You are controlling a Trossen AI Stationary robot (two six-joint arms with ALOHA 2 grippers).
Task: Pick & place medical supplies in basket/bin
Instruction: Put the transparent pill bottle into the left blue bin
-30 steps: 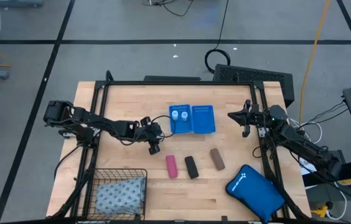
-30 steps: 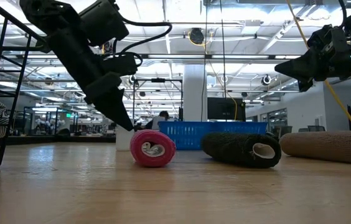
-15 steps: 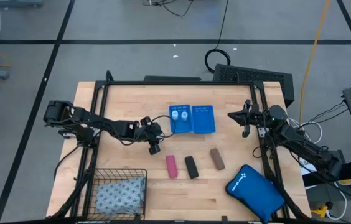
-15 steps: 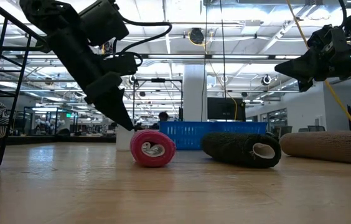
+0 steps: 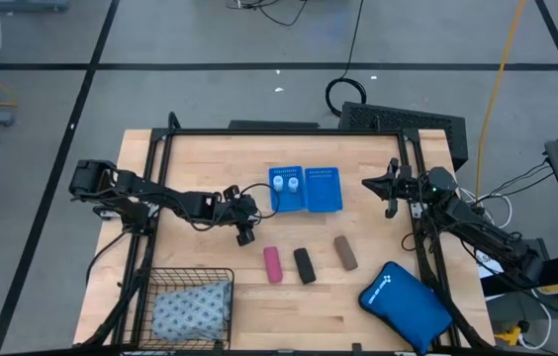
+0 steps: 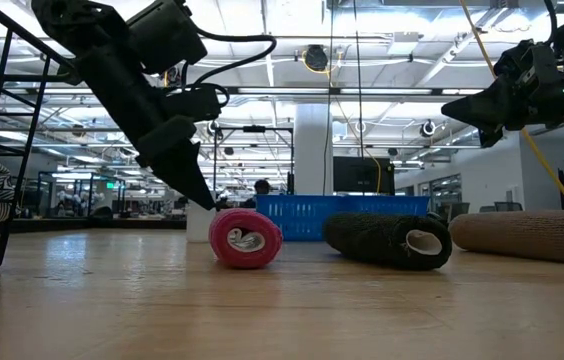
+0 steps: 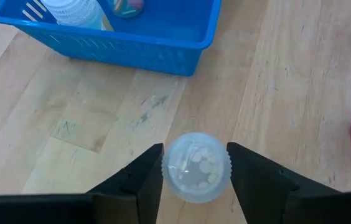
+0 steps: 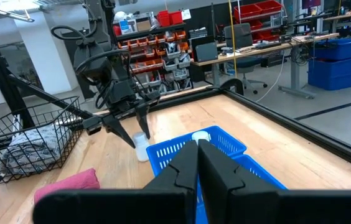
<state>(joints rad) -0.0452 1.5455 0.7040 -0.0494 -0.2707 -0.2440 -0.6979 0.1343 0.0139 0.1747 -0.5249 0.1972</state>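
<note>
A small white vial (image 7: 195, 167) stands on the table, on the near left of the blue tray (image 5: 321, 190). My left gripper (image 5: 245, 235) comes down on it from the left. Two more white vials (image 5: 284, 181) stand in the tray's left compartment. The pink roll (image 5: 273, 264), black roll (image 5: 304, 265) and brown roll (image 5: 345, 253) lie in a row nearer the front. The grey-blue dotted pack (image 5: 192, 309) lies in the black wire basket (image 5: 150, 282) at the near left corner. My right gripper (image 5: 390, 193) is shut and hovers at the table's right edge. My left gripper has the vial's round top (image 7: 195, 163) pinched between its two fingers (image 7: 147, 174), one on each side. The fingers slant down from above and from the table's left. The vial stands upright with its base on the table (image 6: 199, 228).
A large bright-blue zip pouch (image 5: 405, 305) lies at the near right corner. The black frame rails (image 5: 150, 178) run along the table's left, far and right sides. Bare wood lies between the basket and the rolls.
</note>
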